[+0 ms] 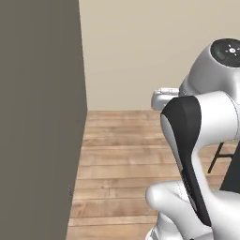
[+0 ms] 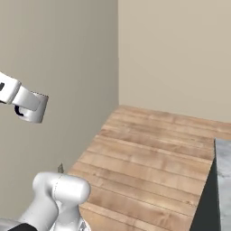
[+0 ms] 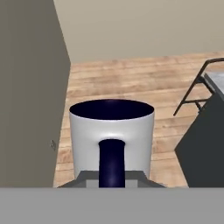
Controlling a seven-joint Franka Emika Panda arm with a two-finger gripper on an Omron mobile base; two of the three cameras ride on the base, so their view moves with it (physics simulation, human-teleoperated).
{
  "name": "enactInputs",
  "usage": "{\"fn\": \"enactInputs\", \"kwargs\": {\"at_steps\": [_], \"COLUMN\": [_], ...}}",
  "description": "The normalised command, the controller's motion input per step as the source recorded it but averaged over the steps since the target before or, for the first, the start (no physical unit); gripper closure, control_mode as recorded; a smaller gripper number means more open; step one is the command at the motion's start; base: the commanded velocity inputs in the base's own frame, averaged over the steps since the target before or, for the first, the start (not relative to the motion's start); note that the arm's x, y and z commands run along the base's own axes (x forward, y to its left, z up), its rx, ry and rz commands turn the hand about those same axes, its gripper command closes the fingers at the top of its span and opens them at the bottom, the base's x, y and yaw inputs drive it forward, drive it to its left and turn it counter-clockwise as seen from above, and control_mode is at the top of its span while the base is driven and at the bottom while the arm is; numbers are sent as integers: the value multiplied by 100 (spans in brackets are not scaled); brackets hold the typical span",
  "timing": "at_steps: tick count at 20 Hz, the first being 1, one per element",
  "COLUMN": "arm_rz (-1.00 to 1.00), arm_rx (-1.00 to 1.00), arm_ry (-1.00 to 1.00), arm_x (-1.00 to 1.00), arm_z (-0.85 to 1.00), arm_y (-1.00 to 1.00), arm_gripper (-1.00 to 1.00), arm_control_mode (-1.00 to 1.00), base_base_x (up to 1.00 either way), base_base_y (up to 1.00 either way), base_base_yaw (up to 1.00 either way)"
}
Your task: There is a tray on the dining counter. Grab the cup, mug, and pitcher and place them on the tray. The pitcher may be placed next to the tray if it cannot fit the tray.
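Mug (image 3: pixel 111 131) carried upright just in front of the pincer (image 3: pixel 112 177), pale body and dark navy inside facing the hand camera, dark handle turned straight back toward the hand. Pincer closed on the mug, apparently at the handle side, though the fingertips themselves sit too low in the hand view to make out. Held well above the wooden floor (image 3: pixel 131 83), clear of everything around it.

Off to the right in the hand view, a dark grey base with a strip of pale top (image 3: pixel 216 81) — likely the dining tabletop, judged from its colour alone. Same dark edge at the lower right of the right base view (image 2: pixel 212 189). Grey wall (image 3: pixel 26 96) close on the left.

Judged as mid-transport. Key relation for the coming move: drop-off side lies to the right of the held mug, wall to the left, so a swing or drive rightward needed before any lowering. Mug's axis vertical, so no re-orienting called for, only keeping it level
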Motion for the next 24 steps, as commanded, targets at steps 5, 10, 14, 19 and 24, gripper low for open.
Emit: {"fn": "enactInputs", "kwargs": {"at_steps": [5,10,14,19,24], "arm_rz": [0,0,0,0,0], "arm_rx": [0,0,0,0,0], "arm_ry": [0,0,0,0,0], "arm_x": [0,0,0,0,0], "arm_z": [0,0,0,0,0], "arm_y": [0,0,0,0,0], "arm_gripper": [100,100,100,100,100], "arm_control_mode": [100,100,100,100,100], "base_base_x": [100,100,100,100,100], "base_base_y": [0,1,4,13,16], "base_base_yaw": [-33,-52,-58,-63,-63]}}
